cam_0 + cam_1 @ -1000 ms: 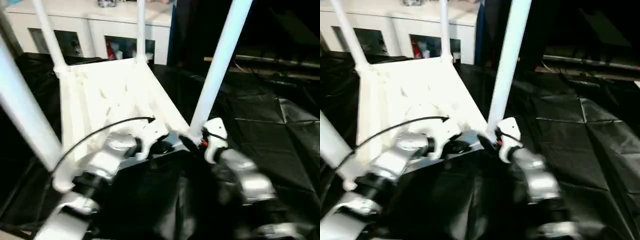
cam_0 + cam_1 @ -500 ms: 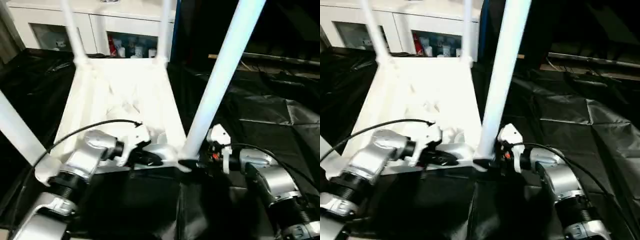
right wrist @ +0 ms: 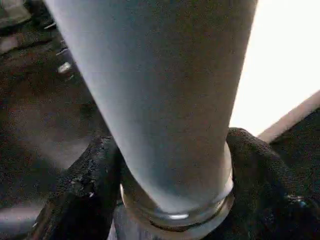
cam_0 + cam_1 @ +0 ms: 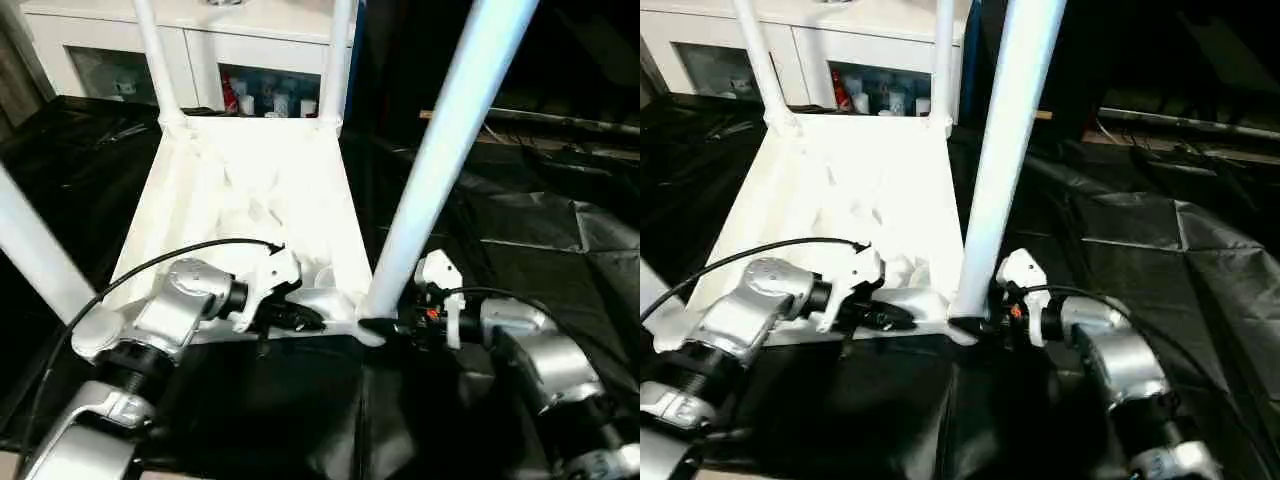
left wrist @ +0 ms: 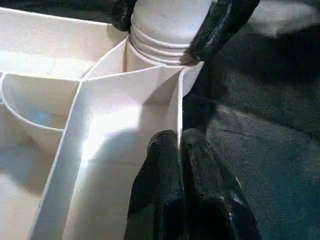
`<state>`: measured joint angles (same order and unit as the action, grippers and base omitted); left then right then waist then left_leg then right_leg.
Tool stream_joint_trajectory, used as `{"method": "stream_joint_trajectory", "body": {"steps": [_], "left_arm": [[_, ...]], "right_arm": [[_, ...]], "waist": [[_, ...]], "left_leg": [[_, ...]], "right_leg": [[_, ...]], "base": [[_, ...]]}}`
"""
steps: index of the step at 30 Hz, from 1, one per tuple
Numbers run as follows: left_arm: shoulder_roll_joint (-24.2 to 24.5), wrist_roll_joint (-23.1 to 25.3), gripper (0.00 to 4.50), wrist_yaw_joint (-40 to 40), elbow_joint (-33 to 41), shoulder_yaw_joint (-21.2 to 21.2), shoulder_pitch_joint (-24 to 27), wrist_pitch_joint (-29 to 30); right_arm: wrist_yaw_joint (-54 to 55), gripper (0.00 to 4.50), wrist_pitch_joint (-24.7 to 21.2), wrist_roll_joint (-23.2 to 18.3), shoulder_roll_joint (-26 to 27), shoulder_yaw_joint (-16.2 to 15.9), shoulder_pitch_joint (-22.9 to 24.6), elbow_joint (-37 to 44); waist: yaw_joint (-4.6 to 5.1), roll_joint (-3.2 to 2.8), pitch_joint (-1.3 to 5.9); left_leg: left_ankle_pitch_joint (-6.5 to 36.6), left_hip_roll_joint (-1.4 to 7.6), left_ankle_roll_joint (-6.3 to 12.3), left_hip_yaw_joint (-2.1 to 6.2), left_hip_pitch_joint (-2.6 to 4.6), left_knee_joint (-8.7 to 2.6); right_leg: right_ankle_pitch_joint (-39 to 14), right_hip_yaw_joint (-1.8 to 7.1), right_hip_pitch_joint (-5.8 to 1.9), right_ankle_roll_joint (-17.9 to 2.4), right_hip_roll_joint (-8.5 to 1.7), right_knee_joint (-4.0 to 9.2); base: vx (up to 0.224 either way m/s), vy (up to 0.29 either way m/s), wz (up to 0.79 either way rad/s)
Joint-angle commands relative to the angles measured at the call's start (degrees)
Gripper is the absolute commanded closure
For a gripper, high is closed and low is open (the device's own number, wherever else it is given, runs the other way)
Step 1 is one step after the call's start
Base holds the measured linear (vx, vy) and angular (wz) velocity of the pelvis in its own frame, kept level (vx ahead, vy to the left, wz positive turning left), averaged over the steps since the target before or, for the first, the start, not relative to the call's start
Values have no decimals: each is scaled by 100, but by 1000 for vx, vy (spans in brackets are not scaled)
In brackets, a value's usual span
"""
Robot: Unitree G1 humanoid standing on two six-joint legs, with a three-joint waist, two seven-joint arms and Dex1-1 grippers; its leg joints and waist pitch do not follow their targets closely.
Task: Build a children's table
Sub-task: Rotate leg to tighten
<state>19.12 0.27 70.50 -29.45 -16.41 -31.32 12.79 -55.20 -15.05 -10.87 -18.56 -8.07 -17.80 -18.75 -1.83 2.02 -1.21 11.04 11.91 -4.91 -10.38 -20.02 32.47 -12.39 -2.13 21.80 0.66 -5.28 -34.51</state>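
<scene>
Eye views. Top [image 4: 250, 200]: upside down on black sheeting [image 4: 540, 250], ribs up, centre-left. Four legs standing; near-right leg [image 4: 440, 150] in its corner socket [image 4: 368, 325] at 4 o'clock of the top. My right gripper [image 4: 400, 322] clasped that leg's base; forearm came in from 4 o'clock, level. My left gripper [image 4: 300, 318] pinched the near rim; forearm from 8 o'clock, elbow low. To do it well, I judged: press straight down the leg's axis, left steadying the top.

Left wrist view. My fingers [image 5: 165, 180] were shut on a thin rib [image 5: 178, 107]; leg collar [image 5: 165, 47] at 12 o'clock.

Right wrist view. My fingers [image 3: 87, 192] flanked the collar [image 3: 175, 212], gripping it.
</scene>
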Motion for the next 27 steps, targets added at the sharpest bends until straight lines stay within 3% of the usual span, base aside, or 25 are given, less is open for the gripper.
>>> {"method": "stream_joint_trajectory", "body": {"steps": [1,2,3,5,7,9,11,14,15,20,25,27], "left_arm": [[-319,200,450,-846,-409,-30,24,-18],[-370,225,450,-959,-451,-22,12,-66],[-656,315,450,-1432,-627,-24,-30,-133],[-872,362,450,-1717,-683,-50,-44,-67],[-1042,395,450,-1909,-698,-80,-48,-13],[-1232,435,450,-2041,-683,-145,-36,57],[-1328,461,450,-2110,-702,-176,-36,58],[-1492,525,450,-2090,-691,-316,-10,19],[-1470,557,450,-2034,-714,-330,-18,-45],[-1195,540,450,-1707,-696,-311,-23,-143],[-676,429,450,-947,-537,-261,35,-127],[-456,337,450,-575,-464,-246,69,-209]], "right_arm": [[717,175,-110,255,284,-96,31,-195],[886,175,-112,299,349,-75,32,-239],[1782,175,-268,396,770,106,32,-440],[2372,176,-397,407,1088,246,38,-530],[2754,176,-469,412,1306,327,44,-574],[3093,176,-487,456,1533,354,31,-632],[3250,176,-447,512,1638,344,15,-670],[3425,176,-102,678,1824,220,-69,-773],[3336,120,13,679,1840,197,-96,-761],[2879,71,-14,419,1677,248,-87,-556],[1593,71,167,280,931,55,-111,-321],[975,71,186,200,575,-13,-116,-203]], "waist": [[16,24,168],[16,15,161],[21,24,150],[39,-3,133],[52,17,136],[55,-4,133],[59,-13,147],[70,-23,153],[71,-28,153],[57,-25,164],[58,-16,202],[63,-16,222]], "left_leg": [[1238,115,184,-6,3,-386],[1368,116,124,-5,17,-394],[1608,111,0,9,35,-407],[1801,103,-120,36,30,-437],[1978,98,-163,63,34,-451],[2068,103,-147,69,39,-459],[2089,97,-136,81,18,-473],[2103,96,-147,75,16,-477],[2140,97,-126,74,19,-479],[2021,97,-39,57,-4,-477],[1613,102,105,44,-66,-451],[1284,104,212,21,-53,-404]], "right_leg": [[-935,160,-179,-1325,-202,421],[-1202,161,-162,-1254,-208,447],[-1789,173,-122,-1036,-218,510],[-2226,171,-89,-837,-222,549],[-2599,160,-77,-629,-226,592],[-2622,171,-38,-547,-220,618],[-2589,158,-62,-500,-216,620],[-2417,162,-39,-516,-210,622],[-2357,163,-38,-525,-205,625],[-2050,176,-54,-600,-200,600],[-1423,166,-144,-793,-196,523],[-796,165,-165,-1026,-193,463]], "base": [[-52,-3,-1],[-52,-3,-1],[-51,-3,0],[0,0,0],[0,0,0],[0,0,0],[0,0,0],[0,0,0],[0,0,0],[0,0,0],[0,0,0],[25,-8,0]]}}
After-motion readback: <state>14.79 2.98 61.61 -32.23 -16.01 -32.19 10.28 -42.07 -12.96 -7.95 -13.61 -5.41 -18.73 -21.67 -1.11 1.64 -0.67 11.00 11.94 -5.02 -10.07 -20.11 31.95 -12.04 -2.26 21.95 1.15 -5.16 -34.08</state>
